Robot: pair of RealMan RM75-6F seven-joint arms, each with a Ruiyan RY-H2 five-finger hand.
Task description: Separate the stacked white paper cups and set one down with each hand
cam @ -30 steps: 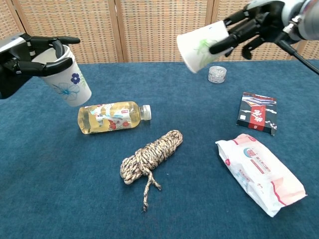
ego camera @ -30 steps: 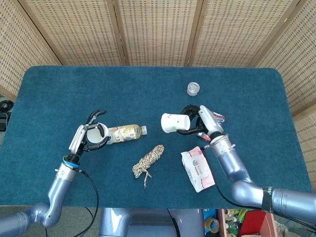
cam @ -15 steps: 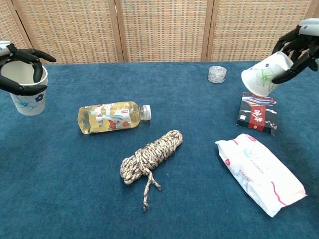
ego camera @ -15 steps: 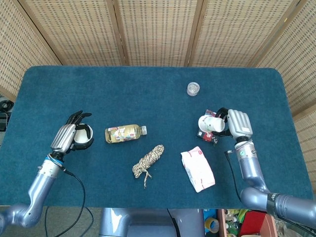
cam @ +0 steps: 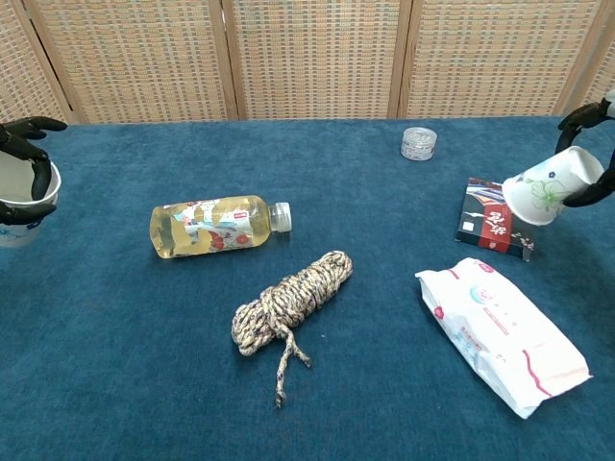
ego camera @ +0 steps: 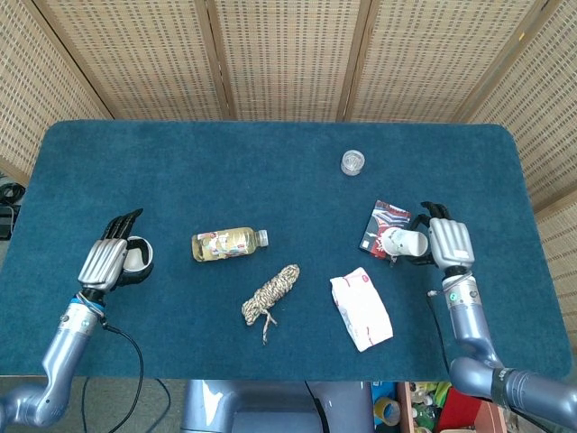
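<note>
At the left edge of the table, the left hand [ego camera: 106,262] has its fingers curled around an upright white paper cup [ego camera: 137,258], which in the chest view sits low enough to be on or just above the blue cloth; contact with the cloth cannot be told. On the right side, the right hand [ego camera: 448,242] holds the other white cup [cam: 550,186] by its base end, tipped well over so its mouth points left and down over the near corner of a small dark packet [cam: 496,228]. The stack is already parted, so what remains is the setting down. For the left cup, the job looks nearly done: lower it straight until the base is flat, then spread the fingers wide without dragging the rim. The right cup needs more care, in my judgement: the wrist should turn to bring the cup upright first, and the hand should shift to bare cloth right of the packet, since a base landing half on that packet would likely topple. Paper cups are light and crush easily, so a soft grip and slow release suit both. Toward the middle lie a drink bottle [ego camera: 226,244] on its side, a coiled rope [ego camera: 270,293] and a pack of wipes [ego camera: 361,308], with a small tin [ego camera: 352,162] at the far side, all well apart from either hand.
</note>
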